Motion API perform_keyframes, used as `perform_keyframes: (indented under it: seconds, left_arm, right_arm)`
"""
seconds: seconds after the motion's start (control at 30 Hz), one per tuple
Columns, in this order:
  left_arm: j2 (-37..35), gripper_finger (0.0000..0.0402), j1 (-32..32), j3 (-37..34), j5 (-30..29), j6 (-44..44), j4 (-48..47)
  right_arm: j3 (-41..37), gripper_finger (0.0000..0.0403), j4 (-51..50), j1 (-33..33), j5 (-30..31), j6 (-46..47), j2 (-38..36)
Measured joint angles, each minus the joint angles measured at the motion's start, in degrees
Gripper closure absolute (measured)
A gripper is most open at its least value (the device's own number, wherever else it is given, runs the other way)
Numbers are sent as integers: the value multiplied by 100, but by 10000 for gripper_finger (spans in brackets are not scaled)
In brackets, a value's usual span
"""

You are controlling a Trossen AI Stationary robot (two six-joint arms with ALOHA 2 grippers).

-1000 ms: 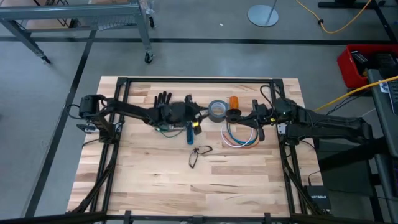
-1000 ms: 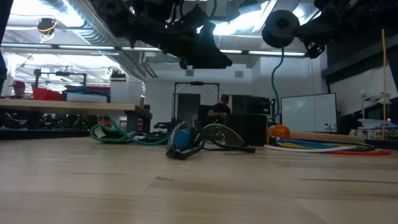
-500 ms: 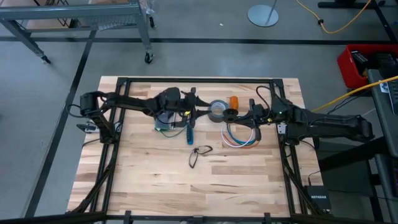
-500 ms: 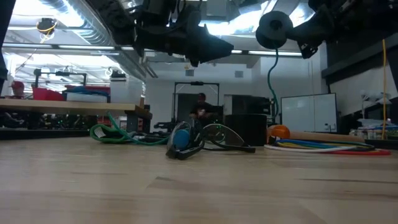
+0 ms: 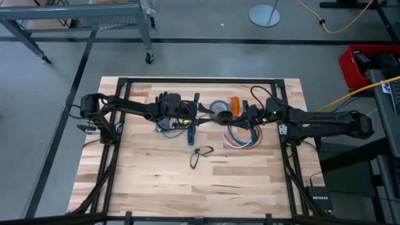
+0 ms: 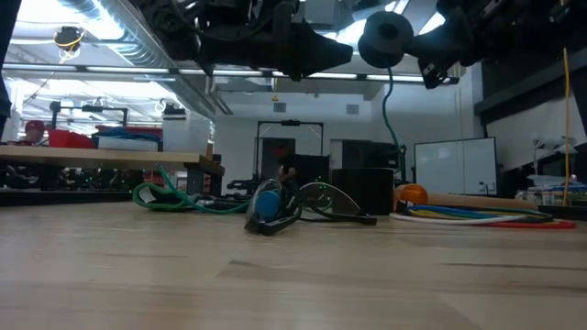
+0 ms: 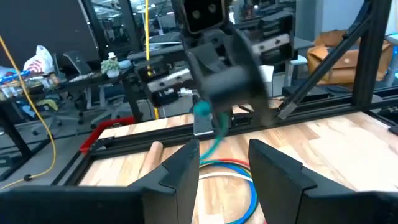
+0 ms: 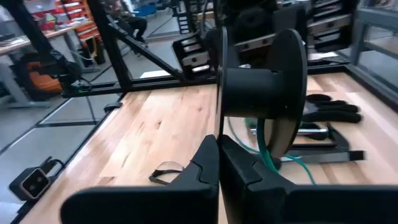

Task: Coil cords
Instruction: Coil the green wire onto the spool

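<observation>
Currently, the cords (image 5: 240, 137) lie flat on the table (image 5: 156, 181) as a loose ring of white, blue and red loops. They sit under the raised right pincer (image 8: 216, 149) and just ahead of the left pincer (image 7: 224, 146). Neither pincer touches them.

1. Right pincer: the fingers are pressed together on the thin flange of a black spool (image 8: 261, 78), carried well above the table. Gripping by the flange probably leaves the hub free to take turns of cord. A green cord (image 6: 393, 92) hangs from the hub toward the table and ends in a loose green heap below the left pincer.

2. Left pincer: the fingers stand apart with nothing between them. It hovers level with the spool and faces it, with the right pincer directly opposite. This placement suggests it is set to guide or feed cord onto the hub while the right pincer steadies the spool.

3. Status: the green cord looks only partly wound. The ring below is untouched, so the task is judged to be at an early or middle stage.

Caution: the hanging green cord passes close to the open fingers and could snag.
</observation>
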Motion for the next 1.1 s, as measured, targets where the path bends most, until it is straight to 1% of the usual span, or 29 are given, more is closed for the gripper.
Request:
perform_keyframes:
  seconds: [0.1,0.27,0.37,0.6,0.73,0.8,0.9,0.93,1.1]
  left_arm:
    - [0,271,3,0,-5,-2,-1]
    - [0,271,-3,0,-11,-109,4]
    - [0,271,-6,0,-9,-124,1]
    - [0,274,-6,2,-9,-122,6]
    - [0,302,-8,2,-4,-51,-6]
    - [0,327,-8,2,2,46,-18]
    - [0,379,-8,4,7,81,-35]
    - [0,389,-8,4,10,45,-35]
    - [0,396,-46,7,-3,-82,-45]
  right_arm:
    - [0,403,282,0,-83,1,238]
    - [0,403,481,0,-106,1,526]
    - [0,403,557,0,-233,2,654]
    - [0,403,692,1,-235,0,815]
    - [0,403,805,0,-234,0,830]
    - [0,403,890,0,-233,-2,830]
    - [0,403,1010,0,-230,0,830]
    - [-4,403,1009,0,-230,-5,830]
    - [-4,403,1011,0,-233,-7,830]
